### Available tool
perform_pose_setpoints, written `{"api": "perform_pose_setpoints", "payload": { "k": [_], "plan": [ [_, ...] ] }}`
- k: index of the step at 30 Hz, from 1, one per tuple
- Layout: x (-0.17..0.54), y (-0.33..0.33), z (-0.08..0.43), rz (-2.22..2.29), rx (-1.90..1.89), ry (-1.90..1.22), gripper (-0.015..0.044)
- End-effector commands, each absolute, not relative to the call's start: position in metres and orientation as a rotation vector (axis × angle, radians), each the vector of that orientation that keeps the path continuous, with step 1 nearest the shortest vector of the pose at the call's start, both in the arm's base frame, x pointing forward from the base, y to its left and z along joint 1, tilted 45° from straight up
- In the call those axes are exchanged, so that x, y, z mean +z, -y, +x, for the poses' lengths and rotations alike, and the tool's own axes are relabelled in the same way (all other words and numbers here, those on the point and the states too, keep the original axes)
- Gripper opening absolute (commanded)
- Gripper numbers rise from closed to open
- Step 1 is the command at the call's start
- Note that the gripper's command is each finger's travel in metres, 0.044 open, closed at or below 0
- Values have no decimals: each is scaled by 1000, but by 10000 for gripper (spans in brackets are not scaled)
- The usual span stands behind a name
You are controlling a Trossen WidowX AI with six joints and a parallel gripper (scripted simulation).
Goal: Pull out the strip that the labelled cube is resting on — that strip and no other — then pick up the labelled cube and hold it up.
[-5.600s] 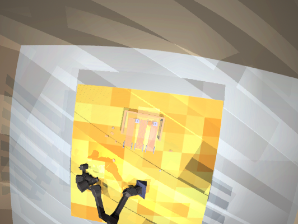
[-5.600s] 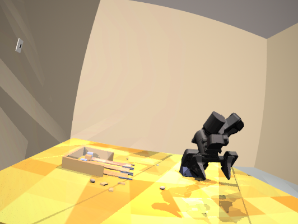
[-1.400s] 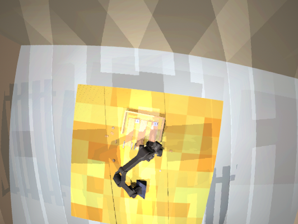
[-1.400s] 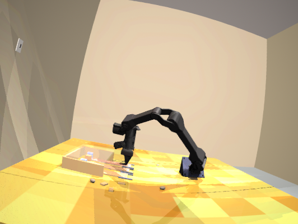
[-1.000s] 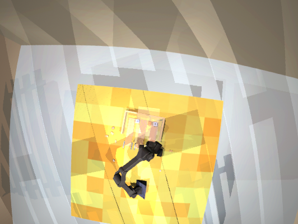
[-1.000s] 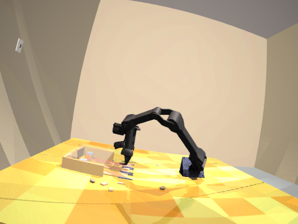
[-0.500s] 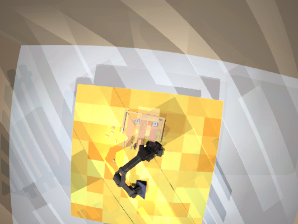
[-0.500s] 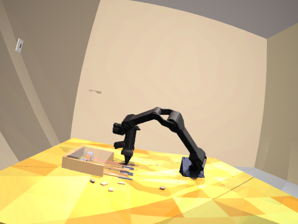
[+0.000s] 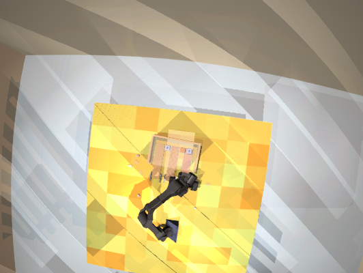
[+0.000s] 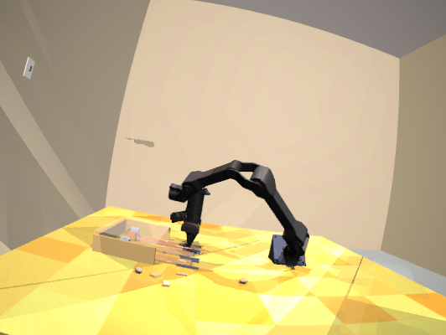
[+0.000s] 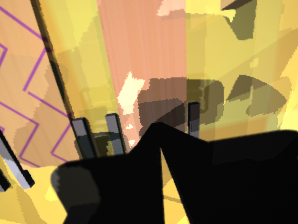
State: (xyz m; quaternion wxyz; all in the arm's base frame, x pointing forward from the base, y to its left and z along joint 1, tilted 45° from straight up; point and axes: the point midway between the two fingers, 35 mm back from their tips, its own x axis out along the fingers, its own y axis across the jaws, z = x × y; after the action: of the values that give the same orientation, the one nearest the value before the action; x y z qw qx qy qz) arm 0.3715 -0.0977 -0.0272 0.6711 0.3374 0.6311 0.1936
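Two small cubes with white marked tops sit in the box: one cube [image 9: 167, 147] [image 10: 125, 239] at left, another cube [image 9: 189, 151] [image 10: 134, 230] at right. The markings are too small to read. The right cube is on or over a plain pink strip [image 9: 186, 164] [image 11: 145, 45]. A strip with purple zigzag lines [image 9: 174, 157] [image 11: 20, 100] lies left of it, and a plain strip [image 9: 157, 155] lies farther left. My gripper [image 10: 189, 244] [image 11: 156, 127] is shut and empty, pointing down at the pink strip's near end, between its grey prongs. Its tips are hidden in the top view.
The walled wooden box [image 9: 151, 150] [image 10: 123, 249] surrounds the strips' far parts; their near ends stick out. A small orange block [image 9: 182, 150] is beside the right cube. Grey upright prongs [image 11: 194, 120] [image 11: 115, 132] stand at the strip ends. Small pebbles [image 9: 138, 195] [image 10: 243, 280] and chips lie on the table.
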Motion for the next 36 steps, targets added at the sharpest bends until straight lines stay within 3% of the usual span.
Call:
{"api": "perform_pose_setpoints", "payload": {
  "k": [1,36],
  "plan": [
    [-28,95,373,762,441,-1419,0],
    [-30,85,321,763,440,-1422,0]
  ]
}}
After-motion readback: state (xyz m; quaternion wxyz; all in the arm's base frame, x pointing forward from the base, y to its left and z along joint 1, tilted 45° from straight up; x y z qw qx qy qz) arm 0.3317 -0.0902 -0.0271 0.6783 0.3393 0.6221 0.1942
